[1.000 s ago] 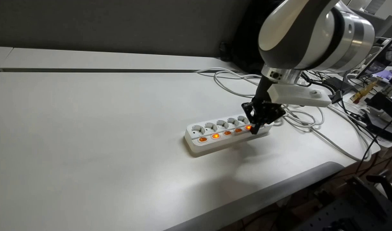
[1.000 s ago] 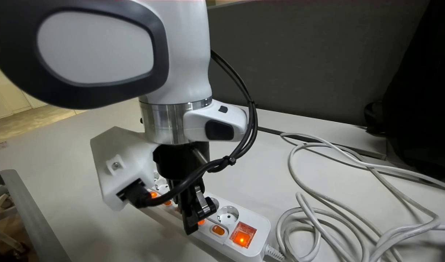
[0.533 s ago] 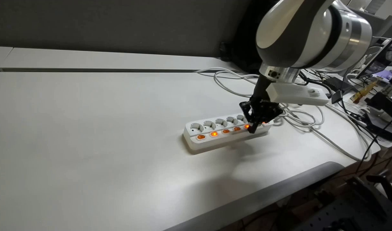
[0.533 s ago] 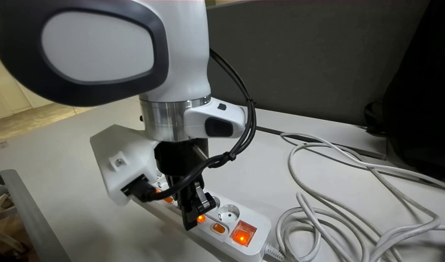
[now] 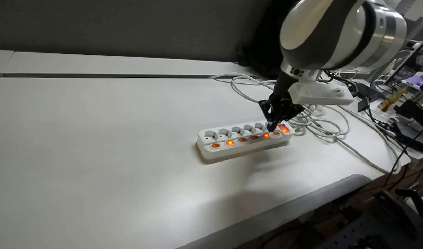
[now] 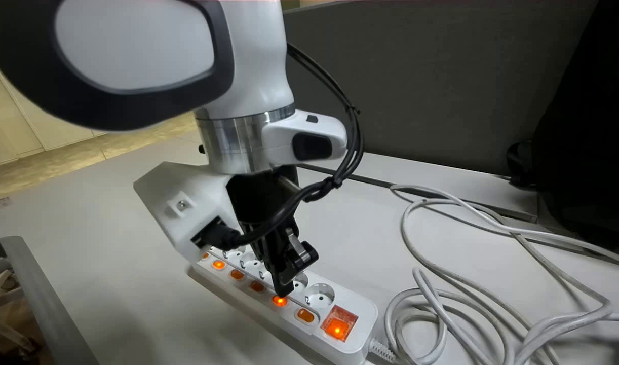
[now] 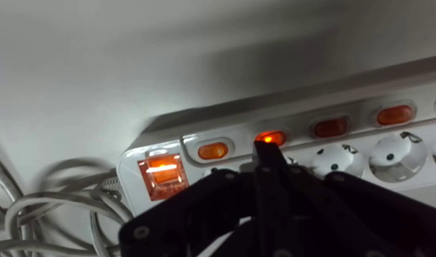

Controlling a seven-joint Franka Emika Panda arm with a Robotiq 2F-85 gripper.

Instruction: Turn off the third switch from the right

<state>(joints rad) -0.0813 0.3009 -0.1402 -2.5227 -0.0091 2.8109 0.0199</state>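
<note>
The long white power strip (image 5: 246,146) lies on the table with a row of small orange-red switches. The third switch from the right (image 5: 254,137) is unlit; it also shows unlit in an exterior view (image 6: 257,286) and in the wrist view (image 7: 331,127). The second switch from the right (image 7: 275,137) glows. My gripper (image 5: 271,129) is shut and empty, pointing down over the strip. Its fingertips (image 7: 265,143) overlap the near edge of the glowing second switch in the wrist view, beside the third switch. I cannot tell if they touch the strip.
A larger lit main switch (image 6: 338,328) sits at the cable end of the strip. Round sockets (image 7: 335,160) run beside the switches. Loose white cables (image 6: 436,253) coil on the table near the cable end. A dark partition (image 5: 128,27) stands behind the table.
My gripper has risen off the front of the strip, uncovering switches near its tip. The strip has slid slightly back and to the left. The visible switch lights have not changed.
</note>
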